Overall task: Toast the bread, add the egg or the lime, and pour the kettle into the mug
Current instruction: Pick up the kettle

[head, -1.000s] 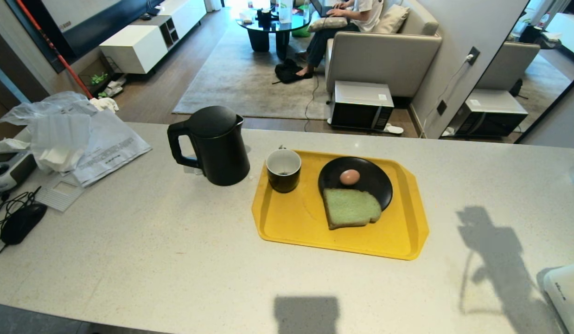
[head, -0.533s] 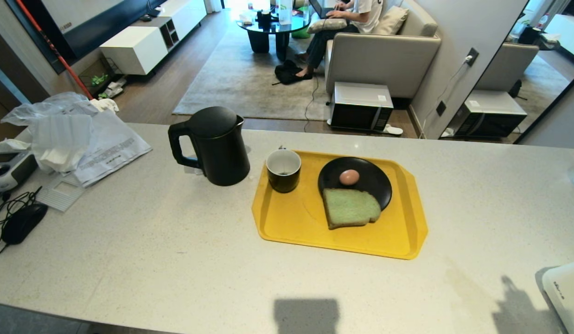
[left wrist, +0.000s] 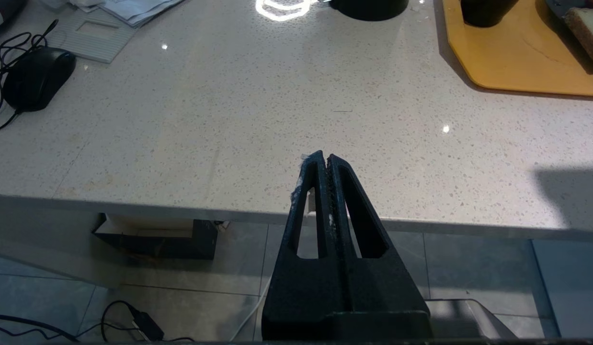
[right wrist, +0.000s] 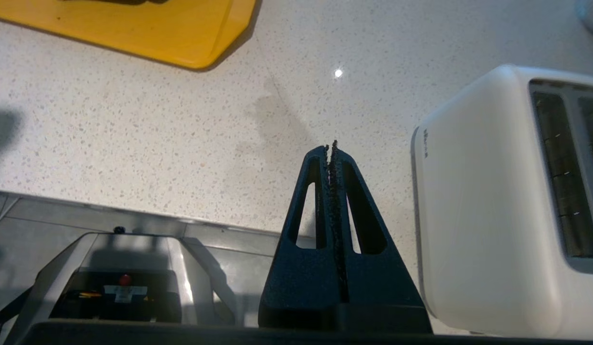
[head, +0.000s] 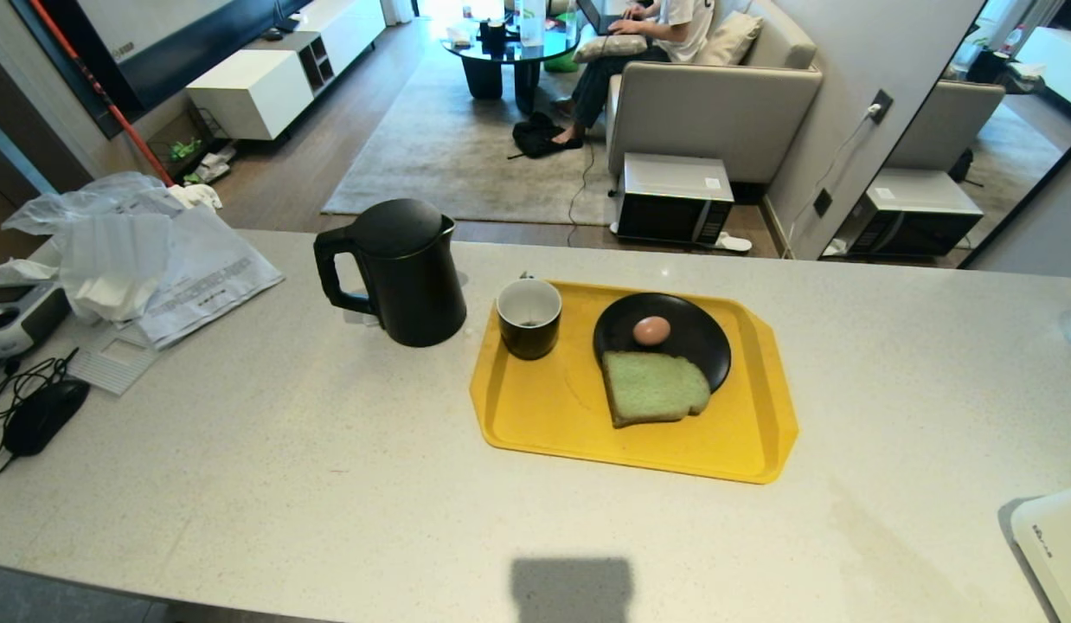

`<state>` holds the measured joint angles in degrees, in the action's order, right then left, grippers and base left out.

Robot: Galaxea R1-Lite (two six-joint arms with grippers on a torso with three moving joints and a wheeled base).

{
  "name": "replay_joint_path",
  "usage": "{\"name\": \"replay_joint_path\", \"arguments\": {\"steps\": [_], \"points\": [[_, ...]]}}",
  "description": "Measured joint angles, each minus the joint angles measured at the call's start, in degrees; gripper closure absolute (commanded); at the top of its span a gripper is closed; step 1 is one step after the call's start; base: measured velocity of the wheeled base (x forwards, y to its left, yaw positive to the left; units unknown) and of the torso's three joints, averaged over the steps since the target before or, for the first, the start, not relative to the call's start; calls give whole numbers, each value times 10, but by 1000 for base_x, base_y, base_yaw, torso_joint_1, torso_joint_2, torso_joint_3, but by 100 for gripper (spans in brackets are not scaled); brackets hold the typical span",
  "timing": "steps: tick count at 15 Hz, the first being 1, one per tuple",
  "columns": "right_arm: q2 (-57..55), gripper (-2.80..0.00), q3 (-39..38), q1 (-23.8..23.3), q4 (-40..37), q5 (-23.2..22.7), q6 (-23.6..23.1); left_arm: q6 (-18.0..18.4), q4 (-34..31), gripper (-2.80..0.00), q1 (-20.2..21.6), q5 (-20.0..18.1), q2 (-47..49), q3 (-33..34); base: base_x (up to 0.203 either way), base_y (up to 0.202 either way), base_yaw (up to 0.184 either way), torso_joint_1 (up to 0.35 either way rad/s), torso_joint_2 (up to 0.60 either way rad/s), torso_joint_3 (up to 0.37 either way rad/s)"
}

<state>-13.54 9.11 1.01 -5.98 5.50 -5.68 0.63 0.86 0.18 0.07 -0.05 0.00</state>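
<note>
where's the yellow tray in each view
Head view: yellow tray lies mid-counter, right of the kettle.
Left wrist view: its corner shows at the upper right.
Right wrist view: one corner shows along the top edge.
Shared landmark: the speckled countertop.

On the speckled white stone desk (head: 285, 484) I count one matte black cylindrical kettle (head: 397, 270), one yellow plastic tray (head: 544, 415), one black mug with a white inside (head: 529, 317), one round black plate (head: 704, 342), one brown egg (head: 651, 330), one slice of pale green bread (head: 655, 388), one white toaster (right wrist: 493, 201) and one black computer mouse (head: 44, 414).
</note>
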Motion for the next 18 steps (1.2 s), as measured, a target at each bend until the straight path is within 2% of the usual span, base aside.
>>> {"name": "replay_joint_path", "arguments": {"steps": [3,6,11,18], "points": [[57,0,-63,-4,62,-36,-6,0,0,0,0,0,0,0,0,0,0,0,0,0],[111,0,-87,-8,64,-76,-4,0,0,0,0,0,0,0,0,0,0,0,0,0],[135,0,-91,-9,63,-75,21,0,0,0,0,0,0,0,0,0,0,0,0,0],[137,0,-91,-9,63,-75,24,0,0,0,0,0,0,0,0,0,0,0,0,0]]}}
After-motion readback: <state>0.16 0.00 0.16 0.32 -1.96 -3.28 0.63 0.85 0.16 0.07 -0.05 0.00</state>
